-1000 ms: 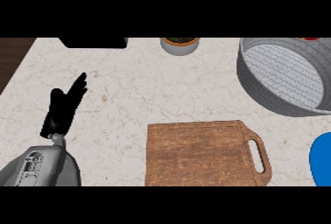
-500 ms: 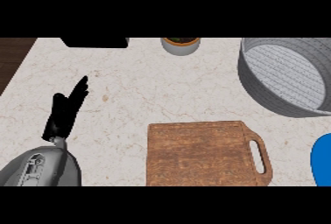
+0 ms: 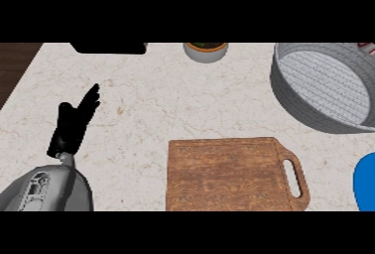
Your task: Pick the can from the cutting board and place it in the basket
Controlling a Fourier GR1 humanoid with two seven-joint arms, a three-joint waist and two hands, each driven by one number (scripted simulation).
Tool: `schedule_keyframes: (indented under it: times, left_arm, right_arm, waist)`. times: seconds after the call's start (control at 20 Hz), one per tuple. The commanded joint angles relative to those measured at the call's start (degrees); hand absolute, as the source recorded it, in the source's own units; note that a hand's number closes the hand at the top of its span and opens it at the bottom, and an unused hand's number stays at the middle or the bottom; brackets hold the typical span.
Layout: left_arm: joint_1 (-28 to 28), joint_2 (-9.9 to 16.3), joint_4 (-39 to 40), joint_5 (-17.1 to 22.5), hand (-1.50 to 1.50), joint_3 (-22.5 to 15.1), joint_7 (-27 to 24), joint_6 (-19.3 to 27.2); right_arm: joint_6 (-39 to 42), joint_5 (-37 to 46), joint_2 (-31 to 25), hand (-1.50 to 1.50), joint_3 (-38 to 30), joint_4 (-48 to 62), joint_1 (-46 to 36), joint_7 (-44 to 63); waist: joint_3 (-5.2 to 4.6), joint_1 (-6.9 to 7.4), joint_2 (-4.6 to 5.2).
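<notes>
Now | one left hand point(image 3: 73, 124), fingers straight | one cutting board point(image 3: 233, 174) | one basket point(image 3: 326, 87)

The left robot hand point(image 3: 73, 124) rests open on the pale surface point(image 3: 168, 99), fingers straight. The cutting board point(image 3: 227, 173) lies to its right, bare. The grey basket point(image 3: 322, 87) sits at the upper right.

The basket point(image 3: 322, 87) runs off the right edge, so its far rim is cut away. A blue object point(image 3: 365, 181) at the right edge shows only a sliver. A black thing point(image 3: 108, 47) and a small pot point(image 3: 206, 50) are clipped at the top. The cutting board point(image 3: 230, 173) is cropped at its bottom.
</notes>
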Motion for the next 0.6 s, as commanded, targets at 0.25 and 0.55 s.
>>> schedule_keyframes:
  times: [0.25,0.55]
  left_arm:
    - [-1.6,-1.5,-2.5,-0.2,0.00,-1.2,2.8,0.6]
    - [-1.9,-0.9,-1.5,-0.8,0.00,-0.9,2.4,0.8]
  right_arm:
    - [-3.7,-2.7,1.2,1.50,-5.6,15.8,-0.3,-3.1]
    - [-7.6,-5.5,2.3,-1.50,-8.7,19.0,0.8,-8.8]
  waist:
    - [0.09,0.81,0.40]
    - [0.09,0.65,0.37]
